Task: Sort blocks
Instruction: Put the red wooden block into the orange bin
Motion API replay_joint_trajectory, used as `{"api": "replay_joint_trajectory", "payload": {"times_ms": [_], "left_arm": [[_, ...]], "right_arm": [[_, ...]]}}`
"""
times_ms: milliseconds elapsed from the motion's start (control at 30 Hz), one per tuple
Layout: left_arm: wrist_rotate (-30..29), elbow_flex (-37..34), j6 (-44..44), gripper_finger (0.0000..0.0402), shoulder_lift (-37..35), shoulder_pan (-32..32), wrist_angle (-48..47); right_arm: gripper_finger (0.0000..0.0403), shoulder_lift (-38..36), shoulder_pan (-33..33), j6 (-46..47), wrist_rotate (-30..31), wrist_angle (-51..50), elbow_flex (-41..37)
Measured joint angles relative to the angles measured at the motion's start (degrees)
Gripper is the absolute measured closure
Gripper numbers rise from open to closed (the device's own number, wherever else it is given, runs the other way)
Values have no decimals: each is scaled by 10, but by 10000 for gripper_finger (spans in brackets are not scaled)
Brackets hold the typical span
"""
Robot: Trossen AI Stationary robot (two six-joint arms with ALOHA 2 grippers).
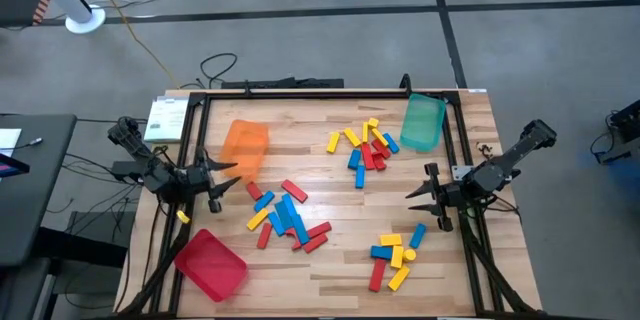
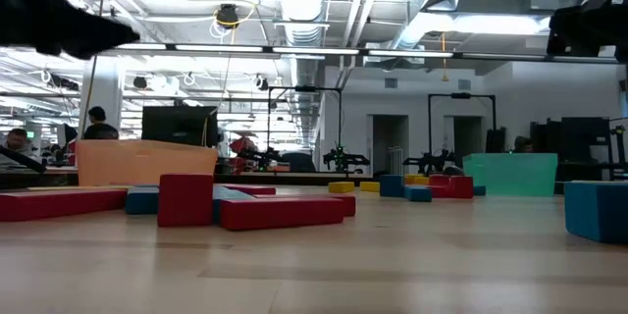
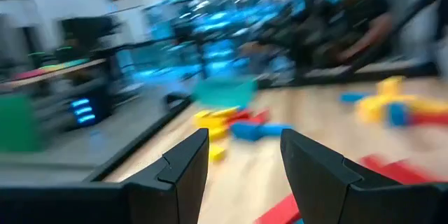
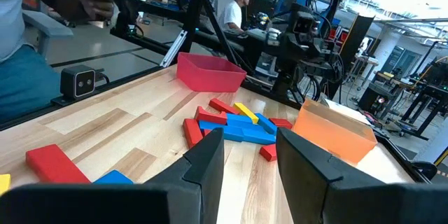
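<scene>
From above, my left claw [image 1: 213,186] hangs over the left side of the wooden surface [image 1: 330,265], its fingers apart and holding nothing, just beside the orange tray [image 1: 244,147]. My right claw [image 1: 428,196] hangs over the right side, fingers likewise apart and empty. The blocks [image 1: 286,215] lie in three loose groups: red, blue and yellow ones between my left claw and the middle of the surface, a second bunch [image 1: 362,145] near the far edge next to the green tray [image 1: 422,122], and a third [image 1: 395,252] near the front edge, close to my right claw. One yellow part sits on my left arm. The red tray [image 1: 211,264] sits at the front left corner.

At surface level, red blocks [image 2: 185,199] fill the near ground, with the orange tray [image 2: 146,163] behind on the left and the green tray [image 2: 510,174] far right.

Past my left wrist, the two fingers [image 3: 183,170] stand apart with bare wood between them; blurred blocks [image 3: 238,122] lie ahead.

Past my right wrist, the fingers [image 4: 207,164] are also apart, with the mixed group of blocks [image 4: 234,127], the red tray [image 4: 208,71] and the orange tray [image 4: 333,131] ahead. A person [image 4: 236,10] sits beyond the surface.
</scene>
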Motion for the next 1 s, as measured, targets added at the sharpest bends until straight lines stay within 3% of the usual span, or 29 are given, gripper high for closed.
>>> {"api": "replay_joint_trajectory", "payload": {"times_ms": [367, 600, 700, 1000], "left_arm": [[294, 0, 113, 228, 0, 27, 256], [410, 0, 107, 228, 0, 32, 264], [434, 0, 104, 228, 0, 32, 261], [432, 16, 139, 228, 9, 32, 256]], "right_arm": [[255, 0, 0, 0, 0, 0, 0], [255, 0, 0, 0, 0, 0, 0], [255, 0, 0, 0, 0, 0, 0], [255, 0, 0, 0, 0, 0, 0]]}}
